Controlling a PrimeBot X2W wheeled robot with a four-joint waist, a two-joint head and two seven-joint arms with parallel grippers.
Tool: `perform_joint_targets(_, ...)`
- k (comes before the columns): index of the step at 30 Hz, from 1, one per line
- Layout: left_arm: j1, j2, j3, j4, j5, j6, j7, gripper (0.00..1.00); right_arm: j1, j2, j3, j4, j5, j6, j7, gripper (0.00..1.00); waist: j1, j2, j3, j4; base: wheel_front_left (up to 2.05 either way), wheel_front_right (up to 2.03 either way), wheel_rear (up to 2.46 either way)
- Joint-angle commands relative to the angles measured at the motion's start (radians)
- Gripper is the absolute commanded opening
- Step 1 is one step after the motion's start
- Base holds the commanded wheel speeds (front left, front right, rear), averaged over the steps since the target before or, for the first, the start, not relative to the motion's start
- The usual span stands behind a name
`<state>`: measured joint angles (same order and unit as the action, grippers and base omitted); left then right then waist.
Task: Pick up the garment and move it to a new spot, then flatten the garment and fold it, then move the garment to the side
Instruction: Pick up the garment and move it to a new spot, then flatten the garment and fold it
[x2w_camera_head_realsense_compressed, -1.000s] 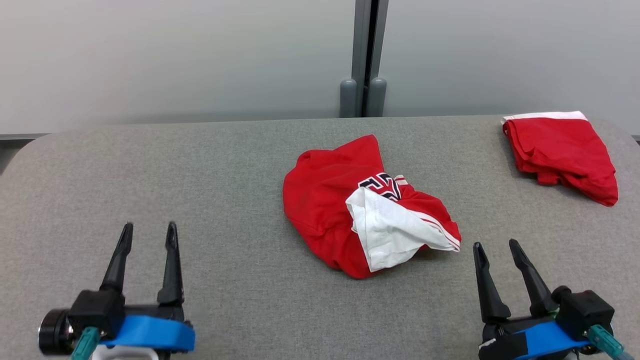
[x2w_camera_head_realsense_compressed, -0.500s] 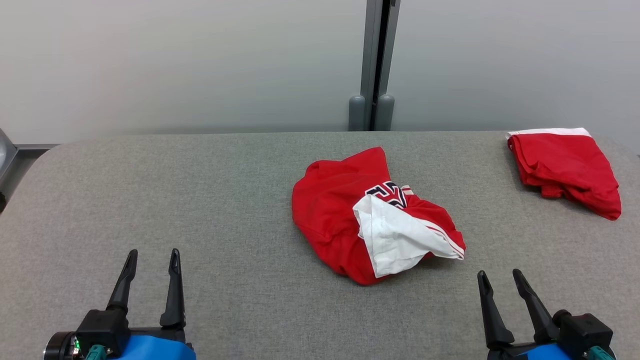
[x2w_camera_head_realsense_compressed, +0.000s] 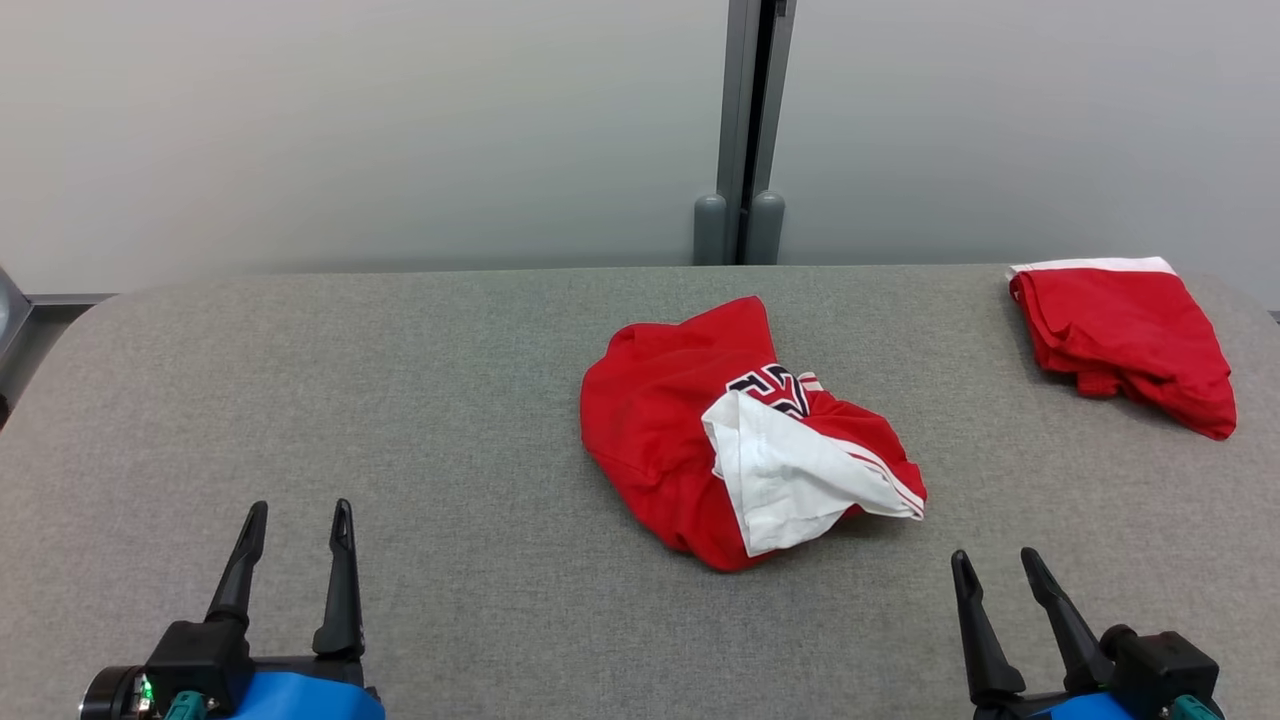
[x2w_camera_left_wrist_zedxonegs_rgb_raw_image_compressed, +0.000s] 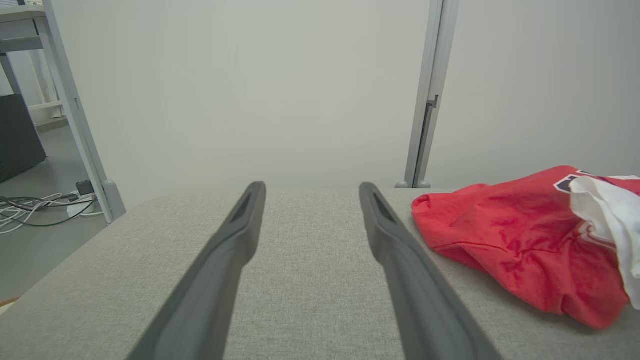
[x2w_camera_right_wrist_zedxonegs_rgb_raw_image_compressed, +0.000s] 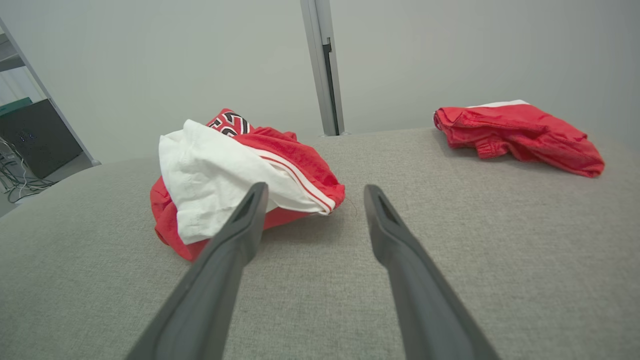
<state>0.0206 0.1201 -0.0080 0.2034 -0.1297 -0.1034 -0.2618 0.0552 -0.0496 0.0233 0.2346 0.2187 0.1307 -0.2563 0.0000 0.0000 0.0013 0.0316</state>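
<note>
Garment (x2w_camera_head_realsense_compressed: 660, 430) is not yet grasped. Nearest, the left gripper (x2w_camera_head_realsense_compressed: 300, 505) and right gripper (x2w_camera_head_realsense_compressed: 993, 552) hover over the table (x2w_camera_head_realsense_compressed: 400, 400), jaws of both spread wide and empty. Past them, mid-table, the garment lies in a crumpled red and white heap, closer to the right gripper. To lift it well, I judge, pinch a raised fold such as the white flap (x2w_camera_head_realsense_compressed: 790, 470), deep enough to catch several layers. Farthest, at the right, a folded pile (x2w_camera_head_realsense_compressed: 1125, 330) rests well apart.

head camera looks down on the tabletop (x2w_camera_head_realsense_compressed: 400, 400); both wrist cameras skim low across it, sharing the garment (x2w_camera_head_realsense_compressed: 650, 430).
</note>
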Motion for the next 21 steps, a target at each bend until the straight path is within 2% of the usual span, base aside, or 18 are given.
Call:
perform_joint_targets(1, 0.004, -0.003, 0.009, 0.004, 0.009, -0.004, -0.004, 1.00, 0.012, -0.002, 0.001, 0.002, 0.002, 0.000, 0.002, 1.00, 0.0000, 0.0000, 0.000, -0.002, 0.00, 0.00, 0.00)
perform_joint_targets(21, 0.001, -0.018, 0.027, 0.007, 0.029, -0.021, -0.004, 1.00, -0.004, -0.002, -0.002, 0.020, 0.009, 0.000, 0.001, 1.00, 0.0000, 0.0000, 0.001, -0.008, 0.00, 0.00, 0.00)
